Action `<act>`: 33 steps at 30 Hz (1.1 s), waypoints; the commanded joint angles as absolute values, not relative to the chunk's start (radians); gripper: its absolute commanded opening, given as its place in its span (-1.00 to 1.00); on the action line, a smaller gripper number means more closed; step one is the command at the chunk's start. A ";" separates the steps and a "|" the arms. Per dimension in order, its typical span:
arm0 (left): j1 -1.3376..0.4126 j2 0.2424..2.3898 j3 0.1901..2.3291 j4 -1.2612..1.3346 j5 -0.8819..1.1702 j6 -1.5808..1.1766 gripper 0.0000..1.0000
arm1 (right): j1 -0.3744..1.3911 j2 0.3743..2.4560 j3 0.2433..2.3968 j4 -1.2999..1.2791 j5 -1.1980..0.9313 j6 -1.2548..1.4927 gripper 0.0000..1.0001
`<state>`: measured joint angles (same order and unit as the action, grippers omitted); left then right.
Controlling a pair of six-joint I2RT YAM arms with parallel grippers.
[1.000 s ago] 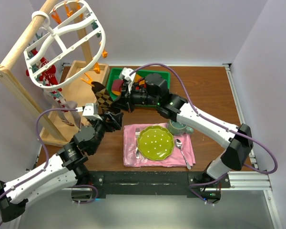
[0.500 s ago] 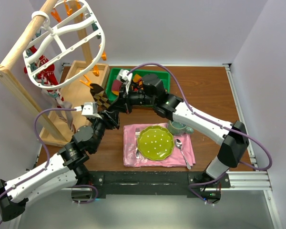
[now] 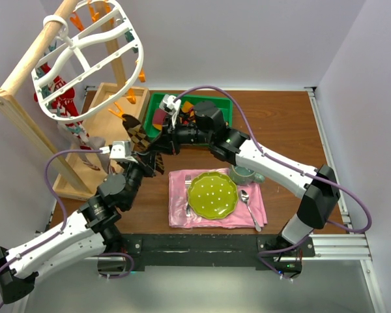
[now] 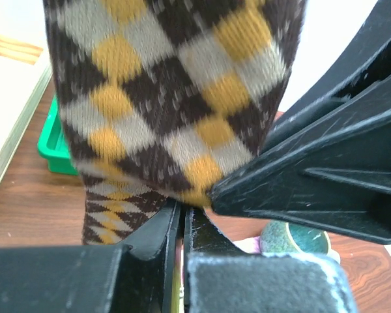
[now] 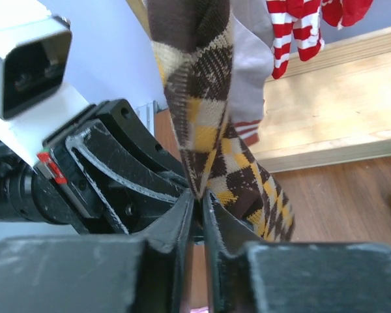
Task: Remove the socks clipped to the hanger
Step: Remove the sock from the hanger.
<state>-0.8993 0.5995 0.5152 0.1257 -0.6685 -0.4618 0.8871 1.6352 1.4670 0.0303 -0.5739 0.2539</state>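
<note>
The white oval hanger [image 3: 85, 59] hangs from a wooden pole at the upper left. A red-and-white striped sock [image 3: 64, 98] and a grey sock [image 3: 85, 140] are still clipped under it. A dark brown-and-yellow argyle sock [image 3: 138, 134] hangs from an orange clip of the hanger between both arms. My right gripper [image 3: 159, 145] pinches it partway along [image 5: 199, 189], with a hair's gap between the jaws. My left gripper [image 3: 154, 163] is shut just below, with the same sock's bottom edge [image 4: 182, 195] at its tips. In the left wrist view the right gripper's fingers [image 4: 313, 176] almost touch mine.
A green bin [image 3: 221, 104] with other socks sits behind the arms. In front are a pink napkin [image 3: 182, 215], a green plate [image 3: 212, 194], a fork, a spoon [image 3: 246, 199] and a mug [image 3: 242, 175]. The wooden rack [image 3: 26, 85] and its base tray [image 3: 104, 104] stand on the left.
My left gripper has gone from open to shut at the argyle sock's lower edge. The right gripper's jaws have eased slightly. The hanger hangs where it did.
</note>
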 commanded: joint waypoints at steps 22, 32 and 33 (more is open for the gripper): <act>-0.905 0.626 0.503 0.124 -0.680 -0.555 -1.00 | 1.134 1.591 1.704 0.072 0.283 0.023 0.32; -0.904 0.686 0.526 0.140 -0.673 -0.548 -1.00 | 1.230 1.764 1.995 -0.104 0.531 -0.084 0.35; -0.904 0.689 0.528 0.146 -0.672 -0.548 -1.00 | 1.235 1.793 2.015 -0.119 0.543 -0.089 0.35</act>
<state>-0.8993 0.6746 0.4953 0.0963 -0.6617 -0.5385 1.2068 1.7252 1.8984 -0.0143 0.4126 -0.0223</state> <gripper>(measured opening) 0.037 0.670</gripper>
